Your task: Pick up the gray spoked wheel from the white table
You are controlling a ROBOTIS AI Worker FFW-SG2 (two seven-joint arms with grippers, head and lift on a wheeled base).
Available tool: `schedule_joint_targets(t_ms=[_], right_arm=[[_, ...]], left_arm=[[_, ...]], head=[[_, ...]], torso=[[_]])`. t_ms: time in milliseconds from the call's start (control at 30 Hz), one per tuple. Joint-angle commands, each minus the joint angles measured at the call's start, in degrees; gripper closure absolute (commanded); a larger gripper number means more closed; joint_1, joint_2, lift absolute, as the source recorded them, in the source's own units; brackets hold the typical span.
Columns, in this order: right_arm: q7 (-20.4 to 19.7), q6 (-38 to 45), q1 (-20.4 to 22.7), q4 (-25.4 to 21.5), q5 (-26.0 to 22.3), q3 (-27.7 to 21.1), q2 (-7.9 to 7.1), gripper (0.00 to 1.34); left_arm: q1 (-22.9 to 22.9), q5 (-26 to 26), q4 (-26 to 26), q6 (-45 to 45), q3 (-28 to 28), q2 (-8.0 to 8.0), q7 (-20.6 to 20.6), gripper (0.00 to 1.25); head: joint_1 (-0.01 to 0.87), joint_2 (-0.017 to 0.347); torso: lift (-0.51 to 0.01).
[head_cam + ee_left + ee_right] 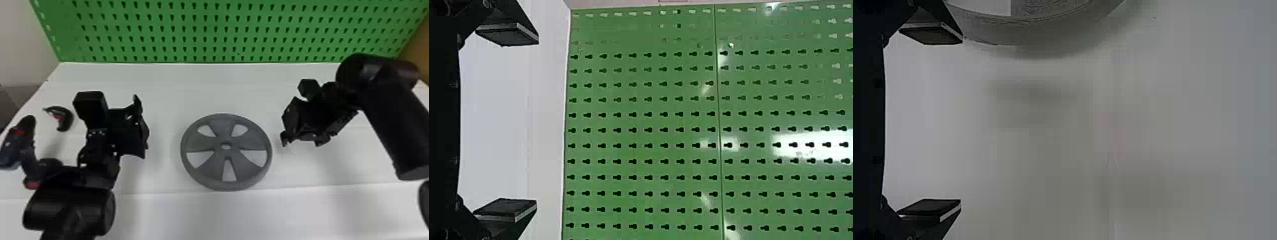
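Nearest you, at the left, the thick black segment of your left arm (71,207) rises over the near part of the smooth white table (159,212). Beyond it, your left gripper (537,122) has its two flat black fingers spread with nothing between them, facing the green perforated pegboard (644,137) at the far side. Your right gripper (961,122), also spread and empty, is right of the wheel and tips down towards the tabletop.

Between them, the round gray spoked wheel (201,142) lies flat, apart from both grippers. Farther left you have a curved black-and-red tool (66,119).

You should find the wheel stiff, probably plastic and light for its breadth, with a smooth rim that may skid if pushed. Take the rim at opposite sides, beside the openings, turning your left gripper down first; uneven pressure could tilt it.
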Motion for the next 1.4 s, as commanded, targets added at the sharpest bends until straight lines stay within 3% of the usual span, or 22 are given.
schedule_joint_targets(t_ms=[0, 200, 367, 567, 967, 1367], right_arm=[[0.0, 0.1, -0.4, 0.0, -2.9, 3.6, -1.01, 0.14], [0.0, 0.1, -0.7, 0.0, -7.1, 6.3, -2.24, 0.14], [0.0, 0.1, -1.5, -1.0, -10.9, 11.7, -3.47, 0.14], [0.0, 0.1, -2.0, -5.3, -14.1, 17.6, -4.87, 0.14], [-0.1, 0.1, -3.3, -9.1, -22.3, 27.2, -7.07, 0.14], [-0.1, 0.1, -3.9, -11.2, -29.2, 30.8, -8.57, 0.14]], left_arm=[[0.1, 0.0, 0.0, 0.0, 0.0, 0.06, 0.0, 0.13], [0.0, 0.1, 0.0, 0.0, 0.0, 0.06, 0.0, 0.13], [0.1, 0.1, 0.0, 0.1, 0.0, 0.06, 0.0, 0.13], [0.1, 0.1, 0.0, 0.1, 0.0, 0.06, 0.0, 0.13], [-0.1, 0.0, 0.0, 0.1, -0.1, 0.06, 0.0, 0.13], [-0.1, 0.0, 0.1, 0.2, -0.1, 0.15, 0.0, 0.13]], head=[[0.765, 0.002], [0.765, 0.002], [0.765, 0.002], [0.765, 0.002], [0.765, 0.002], [0.765, 0.002]], torso=[[-0.096], [-0.096], [-0.096], [-0.096], [-0.096], [-0.096]])
